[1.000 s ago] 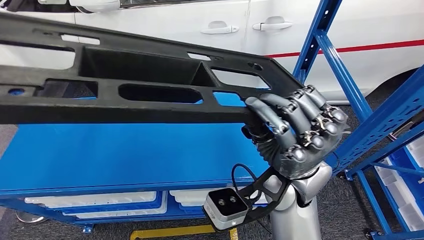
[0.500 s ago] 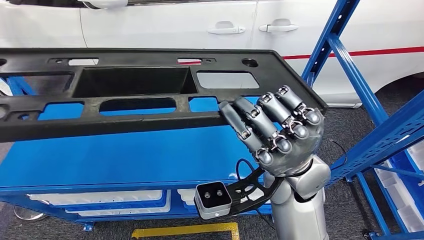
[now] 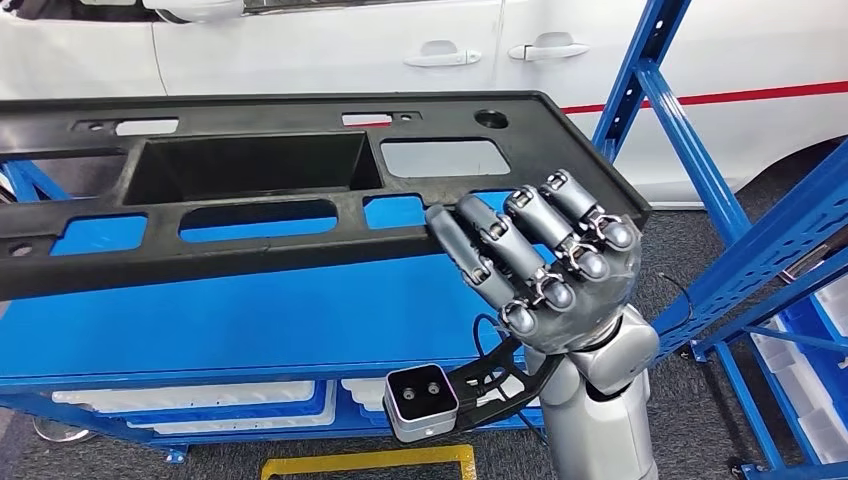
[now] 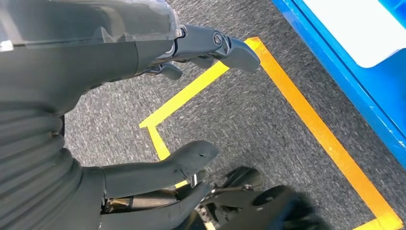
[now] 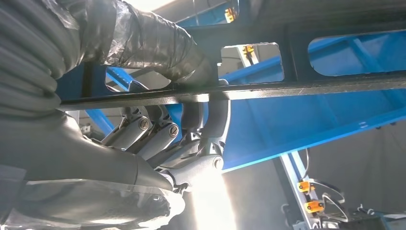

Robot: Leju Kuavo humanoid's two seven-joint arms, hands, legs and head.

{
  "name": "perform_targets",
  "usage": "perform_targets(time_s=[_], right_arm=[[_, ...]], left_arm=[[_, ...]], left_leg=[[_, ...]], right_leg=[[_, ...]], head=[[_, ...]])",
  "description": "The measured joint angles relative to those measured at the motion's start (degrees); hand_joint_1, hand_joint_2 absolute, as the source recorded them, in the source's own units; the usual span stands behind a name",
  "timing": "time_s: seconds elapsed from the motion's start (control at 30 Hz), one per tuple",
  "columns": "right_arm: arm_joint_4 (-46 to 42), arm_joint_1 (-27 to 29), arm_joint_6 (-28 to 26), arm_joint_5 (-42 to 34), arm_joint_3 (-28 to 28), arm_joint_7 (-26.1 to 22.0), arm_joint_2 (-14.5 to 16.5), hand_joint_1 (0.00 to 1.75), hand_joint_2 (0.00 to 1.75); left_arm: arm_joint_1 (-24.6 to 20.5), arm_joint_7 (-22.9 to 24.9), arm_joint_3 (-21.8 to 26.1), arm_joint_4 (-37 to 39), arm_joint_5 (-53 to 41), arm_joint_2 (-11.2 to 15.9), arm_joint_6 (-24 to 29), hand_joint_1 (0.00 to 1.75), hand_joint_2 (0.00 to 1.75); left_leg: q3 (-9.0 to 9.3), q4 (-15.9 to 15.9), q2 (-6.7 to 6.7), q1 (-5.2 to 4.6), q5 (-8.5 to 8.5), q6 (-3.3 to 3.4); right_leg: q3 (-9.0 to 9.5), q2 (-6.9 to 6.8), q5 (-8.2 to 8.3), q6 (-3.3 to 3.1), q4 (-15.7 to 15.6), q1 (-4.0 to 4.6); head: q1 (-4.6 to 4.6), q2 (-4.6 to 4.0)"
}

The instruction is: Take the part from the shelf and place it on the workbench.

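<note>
Right hand (image 3: 545, 265) gripping long black cut-out part (image 3: 250, 190), held level

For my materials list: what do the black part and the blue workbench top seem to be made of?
Part: probably moulded plastic, matte black, with a grainy surface, rounded cut-outs and a thin edge. Workbench: likely painted sheet metal, smooth, even blue, with a folded front edge.
</note>
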Motion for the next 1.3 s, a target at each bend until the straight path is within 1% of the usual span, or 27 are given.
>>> perform_targets(time_s=[0.07,0.1,0.17,0.23,0.3,0.37,0.4,0.43,0.47,0.53,0.6,0.7,0.73,0.77,0.87,0.9,0.93,0.97,1.0,1.03,1.07,1.1,1.13,1.17,1.23,1.27,1.3], right_arm=[[0.0,-0.09,0.0,-0.43,0.06,0.0,0.01,1.75,1.75],[0.0,-0.13,0.0,-0.65,0.07,0.0,0.02,1.75,1.75],[0.0,-0.13,0.0,-1.04,0.08,0.0,0.03,1.75,1.75],[0.0,-0.04,0.0,-1.5,0.08,0.0,0.01,1.75,1.75],[0.0,0.04,-0.01,-1.84,0.08,0.0,-0.03,1.75,1.75],[0.0,0.24,-0.02,-1.92,0.08,0.0,-0.09,1.75,1.75],[0.0,0.41,-0.02,-1.92,0.08,0.0,-0.15,1.75,1.75],[0.0,0.57,-0.01,-1.92,0.08,0.0,-0.21,1.75,1.75],[0.0,0.68,-0.01,-1.93,0.08,0.0,-0.27,1.75,1.75],[-0.01,0.71,-0.01,-1.93,0.08,0.01,-0.29,1.75,1.75],[-0.01,0.75,-0.02,-1.95,0.08,0.0,-0.28,1.75,1.75],[0.01,0.85,-0.01,-2.01,0.08,0.0,-0.27,1.75,1.75],[0.04,0.86,0.0,-2.01,0.08,0.0,-0.26,1.75,1.75],[0.08,0.87,0.0,-2.0,0.08,0.0,-0.25,1.75,1.75],[0.22,0.86,0.0,-1.69,0.08,0.0,-0.23,1.75,1.75],[0.27,0.86,0.0,-1.56,0.08,0.0,-0.23,1.75,1.75],[0.31,0.86,0.0,-1.45,0.08,0.0,-0.24,1.75,1.75],[0.33,0.86,0.0,-1.35,0.08,0.0,-0.24,1.75,1.75],[0.34,0.84,0.0,-1.26,0.08,0.0,-0.23,1.75,1.75],[0.34,0.81,0.0,-1.15,0.08,0.0,-0.18,1.75,1.75],[0.33,0.74,0.0,-1.03,0.08,0.0,-0.09,1.75,1.75],[0.32,0.67,0.0,-0.89,0.08,0.0,0.03,1.75,1.75],[0.31,0.59,0.0,-0.78,0.08,0.0,0.16,1.75,1.75],[0.31,0.51,0.0,-0.69,0.09,0.0,0.27,1.75,1.75],[0.31,0.46,0.0,-0.63,0.09,0.0,0.37,1.75,1.75],[0.31,0.44,0.0,-0.62,0.1,0.01,0.39,1.75,1.75],[0.31,0.44,0.0,-0.62,0.1,0.01,0.39,1.75,1.75]], left_arm=[[-0.12,0.3,0.04,0.0,-0.04,-0.04,0.07,0.0,1.75],[-0.16,0.43,0.05,0.0,-0.07,-0.08,0.13,0.0,1.75],[-0.13,0.65,0.07,0.0,-0.22,-0.13,0.26,0.0,1.75],[-0.1,0.89,0.07,0.0,-0.5,-0.2,0.31,0.0,1.75],[-0.14,1.14,0.07,0.0,-0.69,-0.3,0.26,0.0,1.75],[-0.16,1.32,0.07,0.0,-0.79,-0.33,0.12,0.0,1.75],[-0.15,1.37,0.07,0.0,-0.84,-0.34,0.05,0.0,1.75],[-0.14,1.38,0.07,0.0,-0.9,-0.35,-0.01,0.0,1.75],[-0.12,1.39,0.07,0.0,-0.93,-0.38,-0.04,0.0,1.75],[-0.09,1.41,0.07,0.0,-1.05,-0.48,-0.05,0.0,1.75],[-0.06,1.62,0.07,0.0,-1.3,-0.55,-0.05,0.0,1.75],[0.01,2.23,0.01,0.0,-1.87,-0.55,-0.1,0.0,1.75],[0.04,2.4,-0.03,0.0,-2.01,-0.55,-0.14,0.0,1.75],[0.08,2.53,-0.06,0.0,-2.1,-0.55,-0.19,0.0,1.75],[-0.04,2.75,-0.14,0.0,-2.33,-0.64,-0.32,0.0,1.75],[-0.21,2.79,-0.16,0.0,-2.37,-0.69,-0.34,0.0,1.75],[-0.41,2.81,-0.19,0.0,-2.38,-0.73,-0.36,0.0,1.75],[-0.6,2.84,-0.22,0.0,-2.39,-0.77,-0.38,0.0,1.75],[-0.82,2.9,-0.28,0.0,-2.43,-0.79,-0.41,0.0,1.75],[-1.06,3.01,-0.38,0.0,-2.49,-0.81,-0.49,0.0,1.75],[-1.34,3.16,-0.48,0.0,-2.59,-0.82,-0.61,0.0,1.75],[-1.67,3.32,-0.61,0.0,-2.75,-0.83,-0.76,0.0,1.75],[-1.97,3.44,-0.74,0.0,-2.91,-0.84,-0.94,0.0,1.75],[-2.22,3.56,-0.87,0.0,-3.06,-0.85,-1.11,0.0,1.75],[-2.42,3.71,-1.14,0.0,-3.24,-0.92,-1.36,0.0,1.75],[-2.46,3.78,-1.26,0.0,-3.32,-0.96,-1.43,0.0,1.75],[-2.47,3.81,-1.36,0.0,-3.38,-0.99,-1.46,0.0,1.75]], left_leg=[[3.42,-6.85,-0.07,-0.18,2.59,0.36],[4.16,-8.6,-0.12,-0.35,3.1,0.56],[4.05,-9.21,-0.16,-0.72,3.49,1.08],[3.87,-9.8,0.02,-0.59,4.27,1.97],[3.31,-10.31,0.22,-0.46,5.17,2.93],[2.2,-10.15,0.29,-0.63,5.85,3.34],[1.56,-10.0,0.32,-0.69,6.2,3.35],[0.9,-9.85,0.33,-0.72,6.57,3.32],[0.28,-9.69,0.33,-0.71,6.91,3.23],[-0.91,-9.21,0.29,-0.7,7.6,2.86],[-1.64,-8.73,0.22,-0.75,8.23,2.27],[-2.01,-8.8,0.15,-0.7,9.28,1.18],[-2.41,-8.54,0.14,-0.62,8.89,0.82],[-3.01,-7.51,0.13,-0.53,7.47,0.49],[-5.38,1.12,0.16,-0.21,-0.66,-0.3],[-5.71,4.22,0.16,-0.12,-2.15,-0.44],[-5.45,6.16,0.16,-0.06,-2.25,-0.5],[-4.41,6.48,0.16,-0.05,-1.18,-0.46],[-2.39,4.93,0.16,-0.05,0.42,-0.3],[0.56,1.72,0.13,-0.08,1.5,-0.03],[3.9,-2.55,0.11,-0.22,1.62,0.29],[6.75,-6.41,0.06,-0.4,1.12,0.61],[8.51,-9.17,0.02,-0.64,0.45,0.93],[9.18,-10.66,0.0,-0.91,0.13,1.21],[8.78,-11.54,0.19,-1.02,1.25,1.95],[8.48,-11.96,0.38,-0.95,2.01,2.44],[7.97,-12.32,0.58,-0.84,2.88,2.92]], right_leg=[[-0.14,0.05,0.16,0.28,0.05,0.08],[-0.31,0.08,0.33,0.55,0.08,0.11],[-0.59,0.14,0.77,1.24,0.02,0.06],[-0.91,0.17,0.01,1.8,0.59,-0.01],[-2.29,0.21,-3.72,2.06,4.44,-0.01],[-4.47,0.23,-8.33,2.19,11.32,-0.01],[-5.03,0.22,-9.48,2.26,13.91,-0.02],[-4.73,0.21,-9.46,2.3,14.75,-0.03],[-3.56,0.2,-8.52,2.32,13.76,-0.05],[1.36,0.19,-5.98,2.22,6.73,-0.12],[5.04,0.26,-4.87,1.86,0.87,0.08],[4.96,0.3,-4.04,0.97,-0.39,0.33],[4.56,0.21,-3.51,0.57,-0.52,0.28],[4.02,0.11,-2.84,0.14,-0.66,0.2],[1.82,-0.14,-0.92,-0.58,-0.71,0.25],[0.98,-0.22,-0.29,-0.62,-0.67,0.34],[0.09,-0.29,0.33,-0.62,-0.61,0.43],[-0.79,-0.35,0.94,-0.59,-0.53,0.49],[-1.66,-0.37,1.57,-0.52,-0.46,0.54],[-2.35,-0.37,2.15,-0.43,-0.41,0.57],[-2.88,-0.35,2.66,-0.24,-0.35,0.64],[-3.2,-0.38,3.19,0.02,-0.39,0.64],[-3.3,-0.43,3.69,0.33,-0.5,0.58],[-3.35,-0.49,4.21,0.68,-0.68,0.49],[-3.52,-0.41,4.66,1.35,-0.84,0.27],[-3.91,-0.25,3.52,1.62,-0.11,0.24],[-4.53,-0.08,1.32,1.84,1.6,0.23]], head=[[0.01,0.0],[0.02,0.0],[0.02,0.0],[0.02,0.0],[0.03,0.0],[0.03,0.0],[0.03,0.0],[0.02,0.0],[0.03,0.0],[0.03,0.0],[0.02,0.0],[0.04,0.0],[0.02,0.0],[0.03,0.0],[0.01,0.0],[0.02,0.0],[0.01,0.0],[0.01,0.0],[0.01,0.0],[0.0,0.0],[0.01,0.0],[0.01,0.0],[0.02,0.0],[0.02,0.0],[0.03,0.0],[0.04,0.0],[0.04,0.0]])
